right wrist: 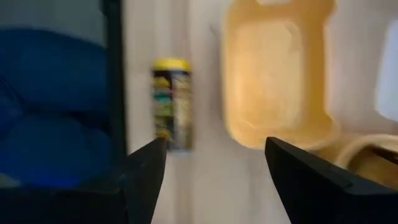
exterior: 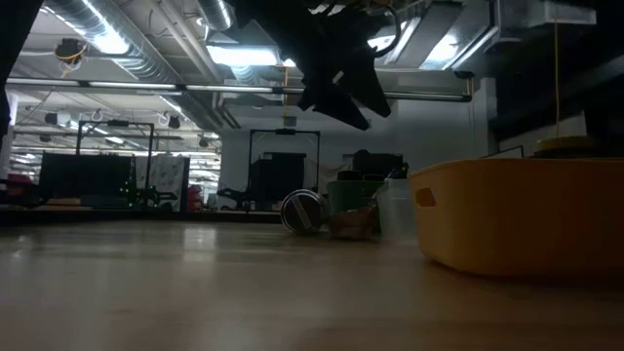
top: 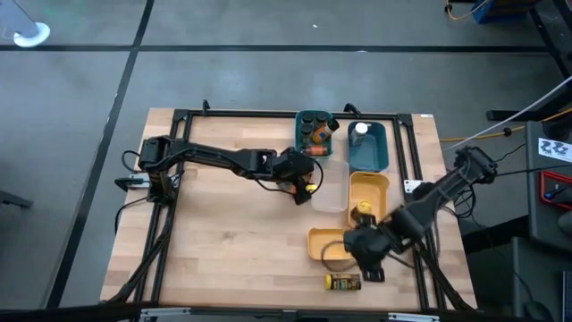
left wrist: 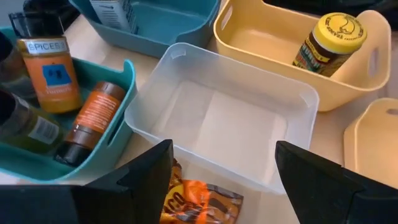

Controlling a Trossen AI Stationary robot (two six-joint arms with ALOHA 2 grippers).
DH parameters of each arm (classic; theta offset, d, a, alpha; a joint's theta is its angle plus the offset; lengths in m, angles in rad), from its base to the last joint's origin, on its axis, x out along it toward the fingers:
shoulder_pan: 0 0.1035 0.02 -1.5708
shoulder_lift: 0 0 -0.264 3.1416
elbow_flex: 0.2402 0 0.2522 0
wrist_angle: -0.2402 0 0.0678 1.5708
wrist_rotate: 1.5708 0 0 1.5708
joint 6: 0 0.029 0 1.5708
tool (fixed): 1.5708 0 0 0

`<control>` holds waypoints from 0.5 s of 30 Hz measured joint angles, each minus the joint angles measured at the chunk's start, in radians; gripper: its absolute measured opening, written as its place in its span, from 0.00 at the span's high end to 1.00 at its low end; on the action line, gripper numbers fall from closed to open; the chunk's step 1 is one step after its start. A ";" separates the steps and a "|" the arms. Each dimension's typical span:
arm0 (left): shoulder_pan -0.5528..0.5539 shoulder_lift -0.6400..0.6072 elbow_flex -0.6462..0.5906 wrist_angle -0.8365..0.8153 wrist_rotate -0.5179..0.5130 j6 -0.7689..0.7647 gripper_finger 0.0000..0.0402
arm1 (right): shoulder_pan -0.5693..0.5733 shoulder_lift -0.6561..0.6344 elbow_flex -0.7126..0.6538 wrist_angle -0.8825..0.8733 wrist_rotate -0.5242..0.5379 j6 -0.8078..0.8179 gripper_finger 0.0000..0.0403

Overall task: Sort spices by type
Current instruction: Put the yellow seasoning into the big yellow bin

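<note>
Near the counter's point(top: 232, 241) centre, the left gripper point(left wrist: 224, 171) hangs with its fingers spread wide above an orange-brown foil packet point(left wrist: 196, 200), which lies on the wood against the near wall of an empty clear plastic rectangular bin point(left wrist: 224, 118). At the clear bin's 11 o'clock in the high view, a teal bin point(top: 315, 134) holds several dark-lidded jars, one orange-labelled bottle point(left wrist: 92, 121) lying tilted inside it. At 1 o'clock, a blue bin point(top: 368, 148) holds a white-capped bottle point(top: 359, 131). At 3 o'clock, a yellow bin point(top: 368, 197) carries a yellow-lidded jar point(left wrist: 326, 43). A second, empty yellow bin point(right wrist: 277, 74) sits at 6 o'clock; the right gripper point(right wrist: 214, 165), open and holding nothing, hovers by it. Another yellow-lidded jar point(right wrist: 172, 102) lies on its side on the counter just beyond that bin, toward 6 o'clock.
</note>
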 joint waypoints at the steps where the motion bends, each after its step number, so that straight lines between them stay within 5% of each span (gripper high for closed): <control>1: -0.004 0.000 0.000 0.000 -0.001 -0.019 0.34 | 0.022 0.005 0.000 0.030 0.021 0.020 0.32; 9: -0.071 0.000 0.000 0.011 0.000 -0.081 0.34 | 0.185 0.088 0.001 0.222 0.181 0.044 0.32; 15: -0.129 0.000 0.000 0.013 0.000 -0.120 0.34 | 0.226 0.199 0.001 0.232 0.192 0.080 0.32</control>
